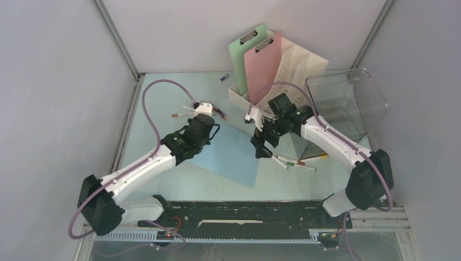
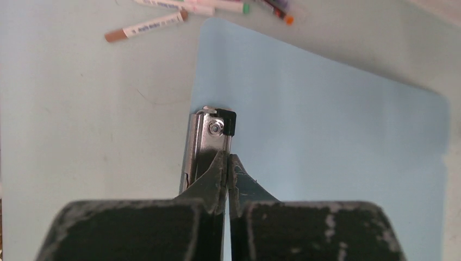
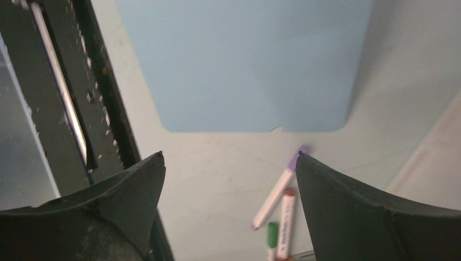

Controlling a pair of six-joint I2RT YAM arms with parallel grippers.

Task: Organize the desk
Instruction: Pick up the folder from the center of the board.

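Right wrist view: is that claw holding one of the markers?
No, the right gripper stands wide open and empty, with the markers lying loose on the desk beneath it.

We see the desk: large flat rectangular tabletop, smooth pale mint-blue, lying level, filling the middle of the top view. Faint scratches show close up; surface cluttered.

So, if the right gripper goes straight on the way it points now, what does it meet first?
Most likely the bare desk, just short of the blue clipboard's edge. The purple marker lies close beside that line; depth is unclear.
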